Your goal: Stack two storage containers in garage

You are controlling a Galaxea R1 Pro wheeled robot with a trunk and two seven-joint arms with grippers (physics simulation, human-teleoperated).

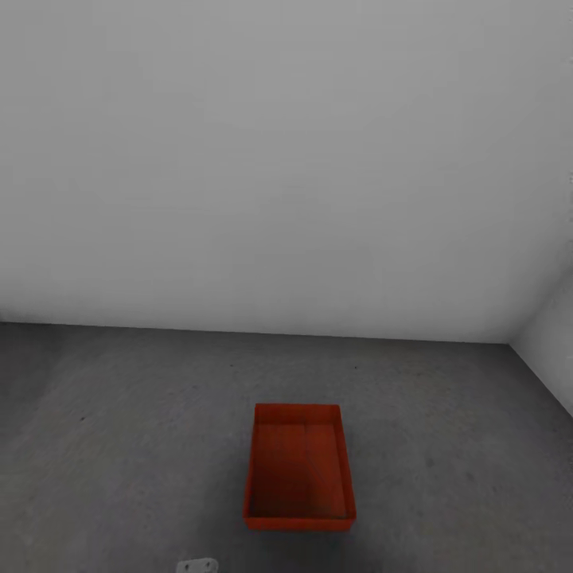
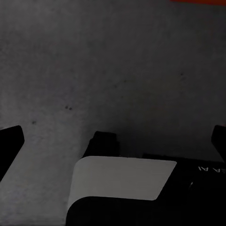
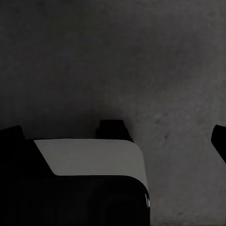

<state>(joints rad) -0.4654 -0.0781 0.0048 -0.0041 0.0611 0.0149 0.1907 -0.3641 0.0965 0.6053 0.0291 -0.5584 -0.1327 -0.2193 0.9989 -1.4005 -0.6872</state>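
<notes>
One orange-red storage container (image 1: 298,465) rests flat on the dark grey concrete floor (image 1: 119,446) of the garage, low and centre in the head view, open side up and empty. The other container is out of view. A sliver of orange-red container (image 2: 197,1) shows at the edge of the left wrist view. My left gripper (image 2: 113,141) hangs open over bare concrete, its dark fingertips (image 2: 9,146) far apart with nothing between them. My right gripper (image 3: 115,136) is open too, and its fingers (image 3: 220,141) are spread over the floor.
A plain pale grey wall (image 1: 278,159) stands behind the container and meets a side wall (image 1: 549,350) in a corner at the right. Parts of my own white and black body (image 2: 122,183) (image 3: 89,160) sit under both wrist cameras. Concrete stretches to the left.
</notes>
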